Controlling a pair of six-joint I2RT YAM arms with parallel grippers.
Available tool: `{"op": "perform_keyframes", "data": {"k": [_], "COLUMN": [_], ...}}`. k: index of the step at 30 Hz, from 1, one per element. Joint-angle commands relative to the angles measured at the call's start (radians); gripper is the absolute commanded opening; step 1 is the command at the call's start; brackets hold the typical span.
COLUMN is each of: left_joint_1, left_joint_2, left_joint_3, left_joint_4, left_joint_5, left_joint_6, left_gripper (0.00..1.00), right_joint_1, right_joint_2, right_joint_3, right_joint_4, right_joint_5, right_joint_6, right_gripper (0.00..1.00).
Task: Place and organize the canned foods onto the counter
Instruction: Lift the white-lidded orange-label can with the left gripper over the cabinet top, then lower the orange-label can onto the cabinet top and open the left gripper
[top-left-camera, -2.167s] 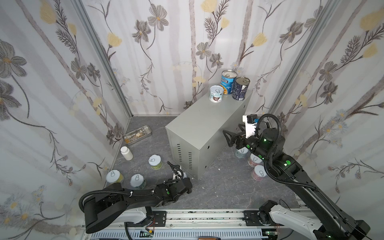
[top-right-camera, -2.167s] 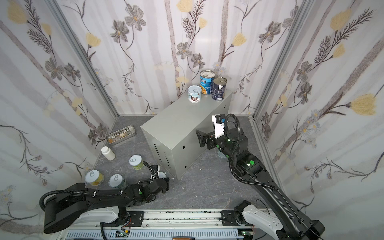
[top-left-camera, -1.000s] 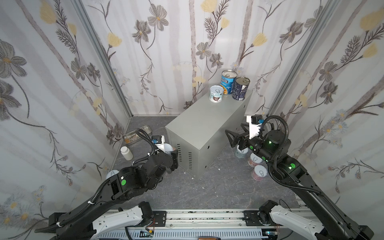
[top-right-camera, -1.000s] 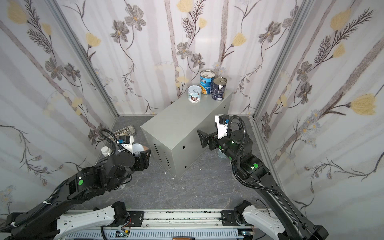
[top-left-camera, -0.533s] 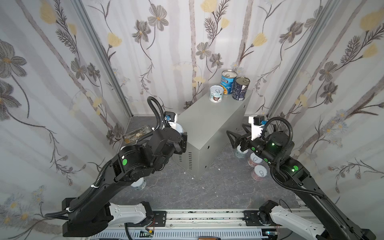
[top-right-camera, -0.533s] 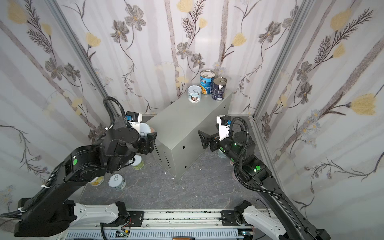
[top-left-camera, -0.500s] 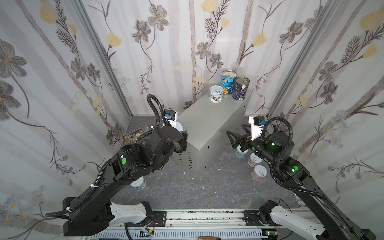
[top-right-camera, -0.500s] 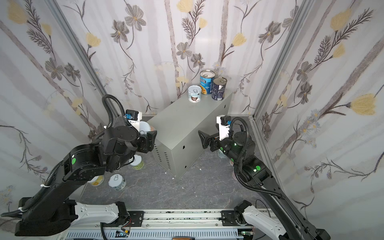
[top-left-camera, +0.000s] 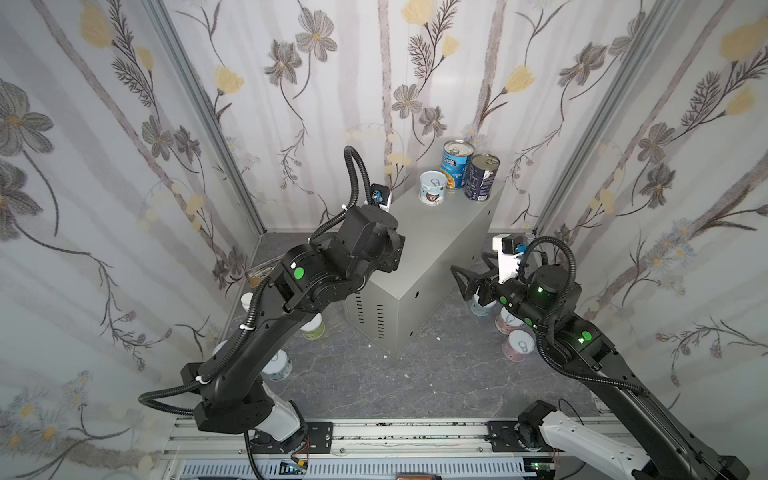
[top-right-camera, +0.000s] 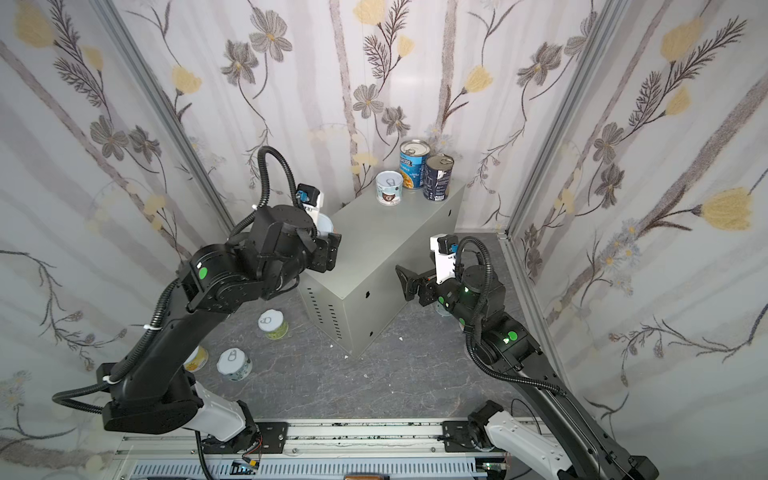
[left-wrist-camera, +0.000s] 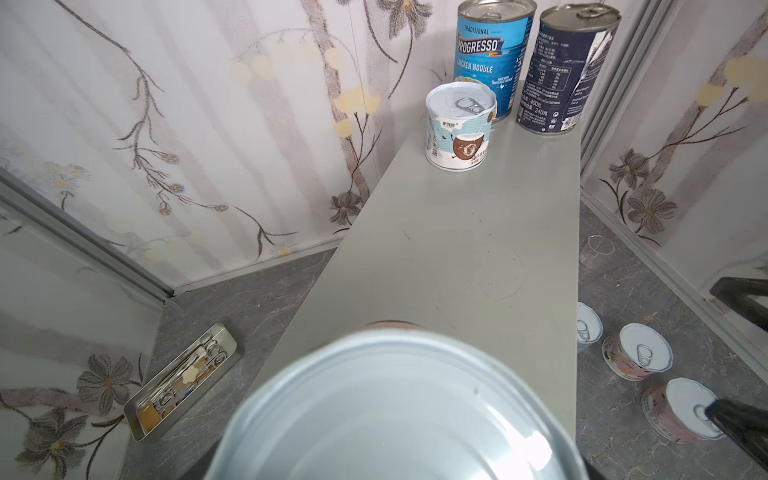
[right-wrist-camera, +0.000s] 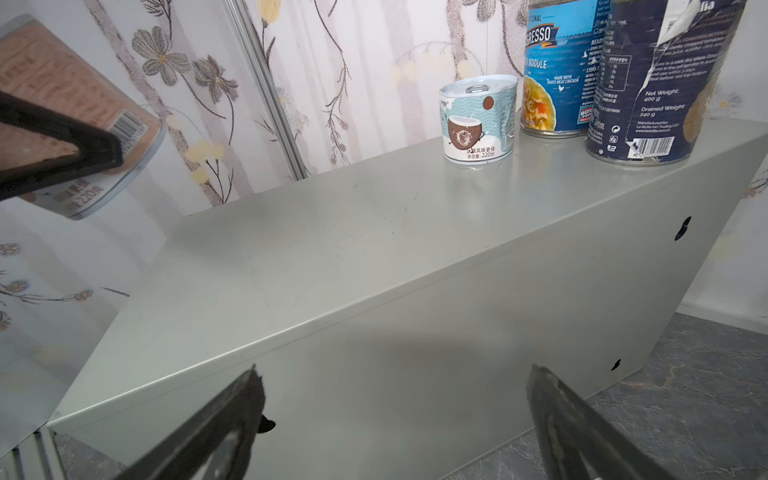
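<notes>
My left gripper (top-right-camera: 328, 242) is shut on a short can (top-right-camera: 325, 224), held above the near left end of the counter (top-right-camera: 386, 249). That can's pale end (left-wrist-camera: 390, 407) fills the near part of the left wrist view and hides the fingers. At the counter's far end stand a short coconut-label can (top-left-camera: 433, 188), a blue Progresso tin (top-left-camera: 457, 164) and a dark navy tin (top-left-camera: 481, 176). My right gripper (top-left-camera: 462, 276) is open and empty beside the counter's right wall (right-wrist-camera: 415, 353). Short cans stand on the floor on the left (top-right-camera: 272, 324) (top-right-camera: 233, 365) and on the right (top-left-camera: 517, 345) (top-left-camera: 508, 322).
A shallow metal tray (left-wrist-camera: 183, 380) lies on the floor by the left wall, with a small white bottle (top-left-camera: 248, 300) near it. A small clear glass (left-wrist-camera: 598, 249) stands on the floor right of the counter. Floral walls close in three sides.
My left arm has risen from the floor with the can and swung up over the counter's near left end. The right arm has barely shifted and stays open.
</notes>
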Motion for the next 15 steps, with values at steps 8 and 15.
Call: {"op": "perform_keyframes", "data": {"k": [8, 15], "left_joint_1": [0.077, 0.101], "left_joint_2": [0.261, 0.396], "left_joint_3": [0.278, 0.372], "left_joint_4": [0.064, 0.080], "left_joint_5": [0.185, 0.235], "left_joint_6": [0.044, 0.033], "left_gripper": [0.69, 0.68], "right_joint_1": [-0.027, -0.037], "right_joint_2": [-0.021, -0.039], "right_joint_3": [-0.031, -0.052], "right_joint_4": [-0.008, -0.012], "right_joint_5": [0.044, 0.055], "right_joint_6": [0.022, 0.020], "right_gripper": [0.99, 0.99]}}
